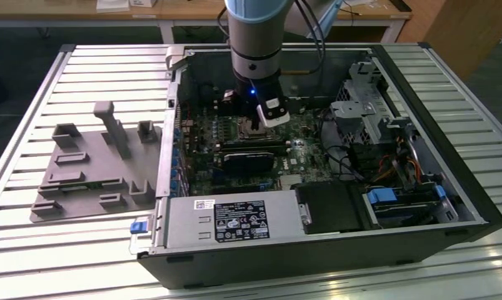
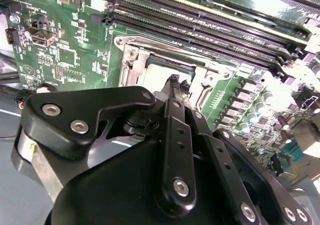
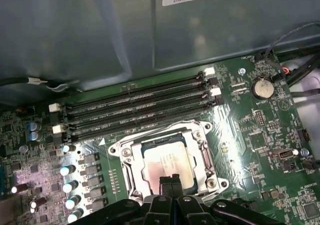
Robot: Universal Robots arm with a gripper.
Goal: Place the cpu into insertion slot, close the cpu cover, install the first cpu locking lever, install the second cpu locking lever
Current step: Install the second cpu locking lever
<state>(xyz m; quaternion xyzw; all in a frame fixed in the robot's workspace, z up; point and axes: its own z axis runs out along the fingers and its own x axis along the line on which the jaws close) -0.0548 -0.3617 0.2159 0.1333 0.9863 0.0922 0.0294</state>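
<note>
- Black fingers (image 3: 171, 182) of mine are pressed together, holding nothing, just above the chip (image 3: 167, 166).
- Silver cover (image 3: 165, 135) lies shut around the chip in its socket (image 3: 131, 171), so I judge a lever step is in hand.
- Beyond lie the memory slots (image 3: 135, 107).

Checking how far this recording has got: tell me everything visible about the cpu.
The cpu is a small flat square chip with a dull silver-tan metal top, lying flat in the insertion slot on the green board beside the long memory slots. The silver cpu cover frames it. The gripper hangs at its edge, fingertips together.
</note>
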